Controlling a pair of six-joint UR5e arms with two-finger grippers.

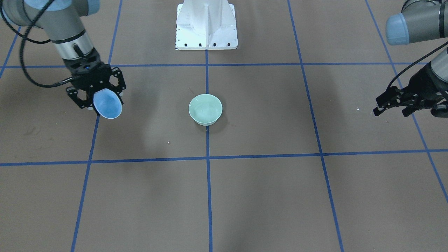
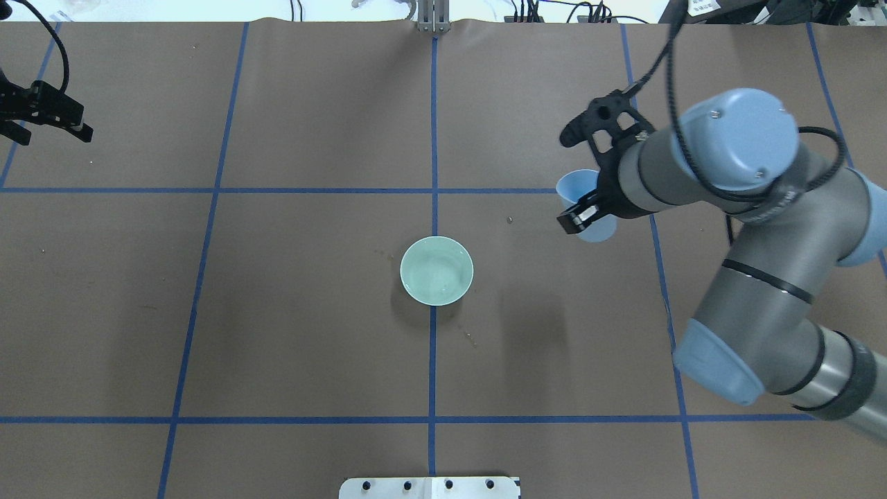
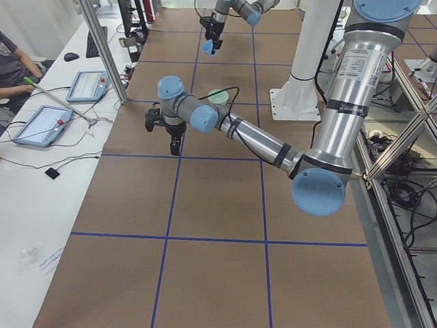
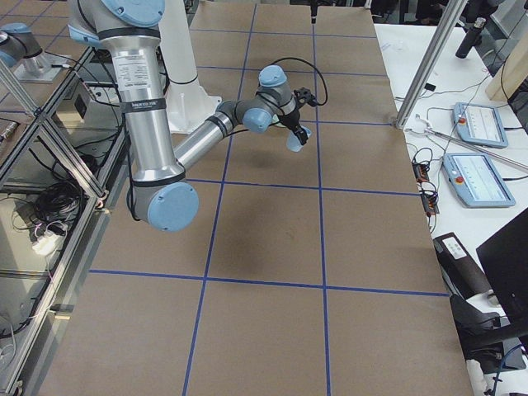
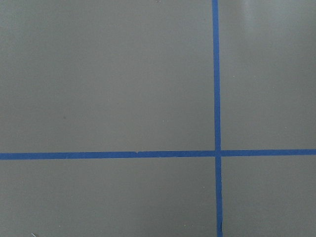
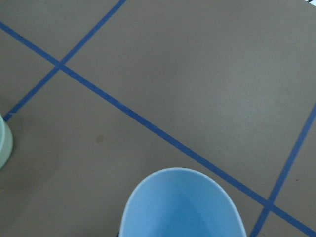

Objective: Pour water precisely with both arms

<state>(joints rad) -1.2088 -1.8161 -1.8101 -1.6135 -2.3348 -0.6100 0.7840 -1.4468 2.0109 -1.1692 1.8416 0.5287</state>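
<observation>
- Nearest the overhead camera, the right arm (image 2: 762,277) fills that view's right side, its grey tubes and light-blue caps folded toward the table's middle.
- At the same near edge, the white pedestal (image 2: 429,487) shows its bolted plate on the brown table (image 2: 312,346).
- Farther in, a pale green bowl (image 2: 404,272) stands upright on the table, right on the centre line of blue tape (image 2: 434,138).
- No water can be made out in the bowl.
- Beyond the bowl and to the robot's right, well apart from it, the right gripper (image 1: 102,99) has its fingers closed on a light-blue cup (image 2: 574,186), held clear of the table.
- The cup is tilted, with its mouth turned toward the front-facing camera. Whether any water is in it cannot be told.
- Farthest out, on the robot's left side, the left gripper (image 1: 379,106) hangs at the end of the left arm (image 1: 413,22). Its fingers are spread with nothing between them, and it is well apart from both bowl and cup.
- Its wrist camera sees only the table surface and a crossing of two tape lines.
</observation>
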